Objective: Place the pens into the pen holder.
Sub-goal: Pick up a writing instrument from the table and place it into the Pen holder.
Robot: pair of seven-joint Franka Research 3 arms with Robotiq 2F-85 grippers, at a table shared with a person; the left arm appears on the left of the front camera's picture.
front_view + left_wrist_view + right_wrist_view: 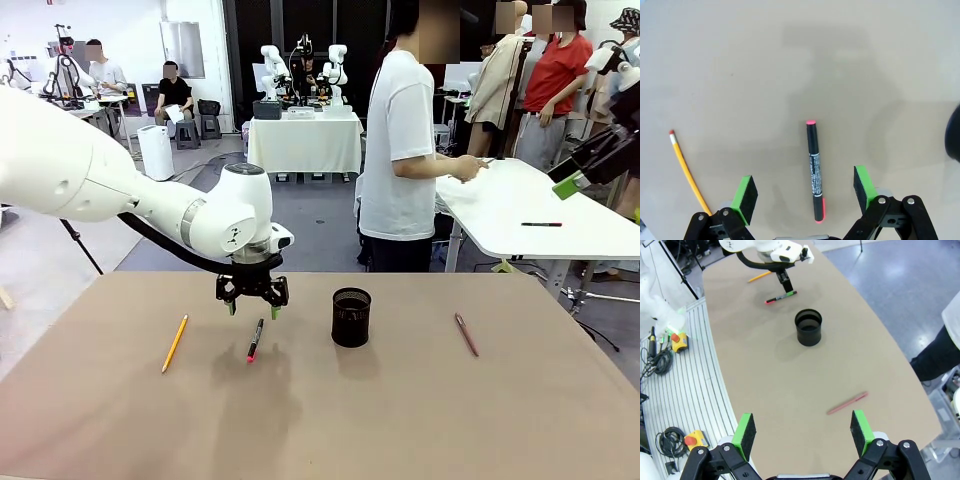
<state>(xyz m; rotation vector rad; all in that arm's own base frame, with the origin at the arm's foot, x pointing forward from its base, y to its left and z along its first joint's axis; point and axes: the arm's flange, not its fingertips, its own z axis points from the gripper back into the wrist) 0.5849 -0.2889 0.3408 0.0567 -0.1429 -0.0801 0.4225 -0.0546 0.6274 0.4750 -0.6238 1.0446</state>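
A person (398,150) in a white T-shirt is standing beyond the tan table's (400,420) far edge, facing a white table (560,215) at far right.

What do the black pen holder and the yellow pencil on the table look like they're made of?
Pen holder: black and matte, with a finely textured wall that suggests thin metal mesh, though plastic can't be ruled out. Pencil: a smooth yellow-orange painted coat with a small red eraser at one end, so probably lacquered wood; the material under the paint isn't visible.

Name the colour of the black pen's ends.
Pink-red at both ends of the black pen, clearest in the left wrist view.
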